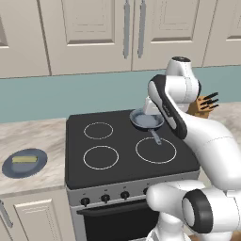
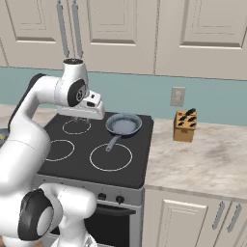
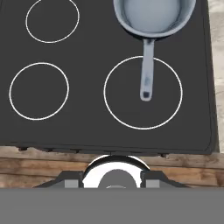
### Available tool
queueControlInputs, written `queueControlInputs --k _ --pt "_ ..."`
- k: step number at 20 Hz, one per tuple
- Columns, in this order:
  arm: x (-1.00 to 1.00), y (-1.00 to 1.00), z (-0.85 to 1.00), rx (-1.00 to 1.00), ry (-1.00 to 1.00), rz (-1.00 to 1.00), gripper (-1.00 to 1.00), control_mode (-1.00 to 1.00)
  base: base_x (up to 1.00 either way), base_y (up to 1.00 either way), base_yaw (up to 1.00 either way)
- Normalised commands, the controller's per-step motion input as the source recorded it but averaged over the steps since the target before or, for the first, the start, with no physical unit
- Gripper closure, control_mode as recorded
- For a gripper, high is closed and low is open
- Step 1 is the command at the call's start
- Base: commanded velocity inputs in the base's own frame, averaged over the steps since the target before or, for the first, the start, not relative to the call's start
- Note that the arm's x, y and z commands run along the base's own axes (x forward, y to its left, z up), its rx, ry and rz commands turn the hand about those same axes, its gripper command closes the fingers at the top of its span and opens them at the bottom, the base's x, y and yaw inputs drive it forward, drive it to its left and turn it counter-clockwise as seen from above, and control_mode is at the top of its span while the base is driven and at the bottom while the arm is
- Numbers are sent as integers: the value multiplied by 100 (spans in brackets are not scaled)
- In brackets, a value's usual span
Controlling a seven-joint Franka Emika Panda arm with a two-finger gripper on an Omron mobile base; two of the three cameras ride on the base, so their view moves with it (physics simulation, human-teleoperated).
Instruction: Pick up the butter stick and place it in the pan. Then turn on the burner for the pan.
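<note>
Kitchen stovetop (image 1: 122,162): I'm hovering, pincer state unclear, in front of the pan (image 1: 146,119); next I'm swinging left toward the butter stick (image 1: 24,159), descending squarely.

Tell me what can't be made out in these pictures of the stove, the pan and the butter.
- Gripper: in the left base view the arm's own links cover it; whether its fingers are open can't be told.
- Pan: hand view, far rim cut off by the top edge.
- Stove knobs: left base view, too small to read their settings.
- Butter stick on its plate: left base view, small, no detail.
</note>
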Motion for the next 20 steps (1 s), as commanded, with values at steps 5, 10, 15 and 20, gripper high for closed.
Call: queueControlInputs --k 5,10,15,20 --pt "-12 10 -4 0 5 1 -100 -100 0 0 0" --pt "-23 43 -14 0 2 2 -100 -100 0 0 0" --pt "-12 59 -9 0 1 4 -100 -100 0 0 0" --pt "0 53 -1 1 6 8 -100 -100 0 0 0"
